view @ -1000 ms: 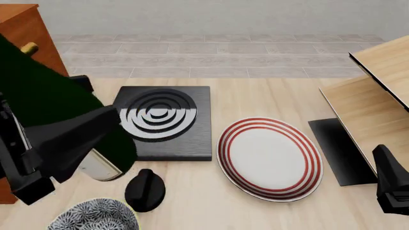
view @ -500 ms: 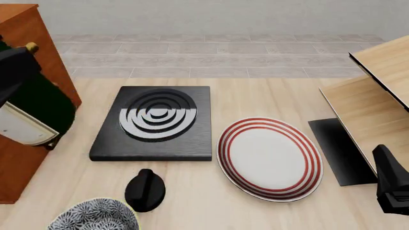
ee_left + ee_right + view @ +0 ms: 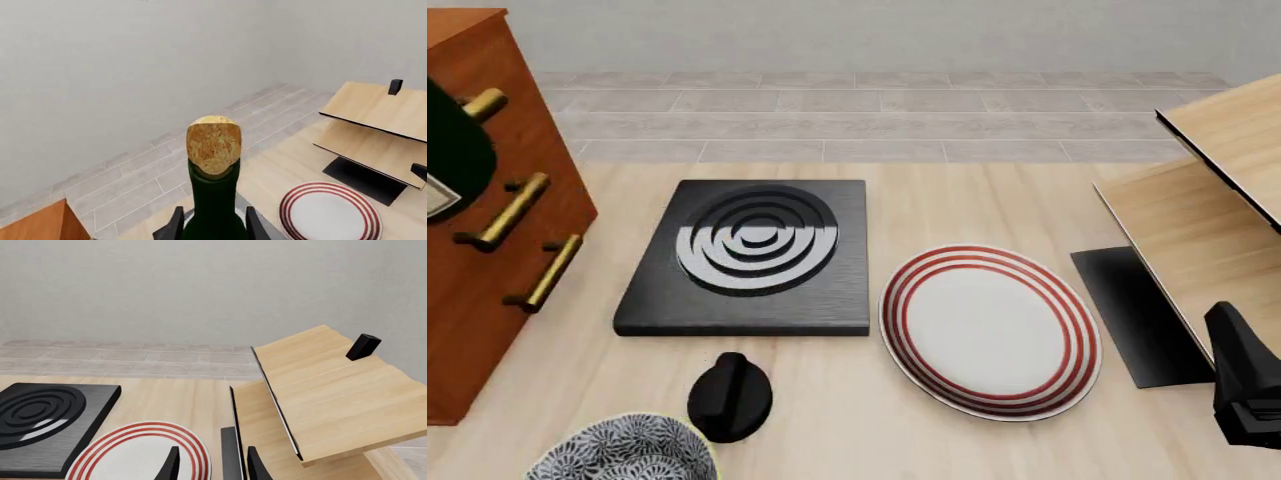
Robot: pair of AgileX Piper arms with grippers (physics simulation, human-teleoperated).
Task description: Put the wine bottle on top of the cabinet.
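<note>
The wine bottle shows only as a dark green body with a sliver of cream label at the front view's far left edge, in front of the cabinet's upper face. In the left wrist view its neck and tan cork rise between the two fingers of my left gripper, which is shut on the bottle. The reddish-brown cabinet with brass bar handles stands at the left; its corner shows below the bottle. My right gripper is open and holds nothing, low at the right.
A black square board with concentric rings lies mid-table, with a red-rimmed white plate to its right. A black knob and a patterned bowl sit near the front. Pale wood shelving stands at the right.
The bottle and left arm have swung up and left, almost out of the front view. The cabinet's brass handles are now uncovered. The right arm has not moved.
</note>
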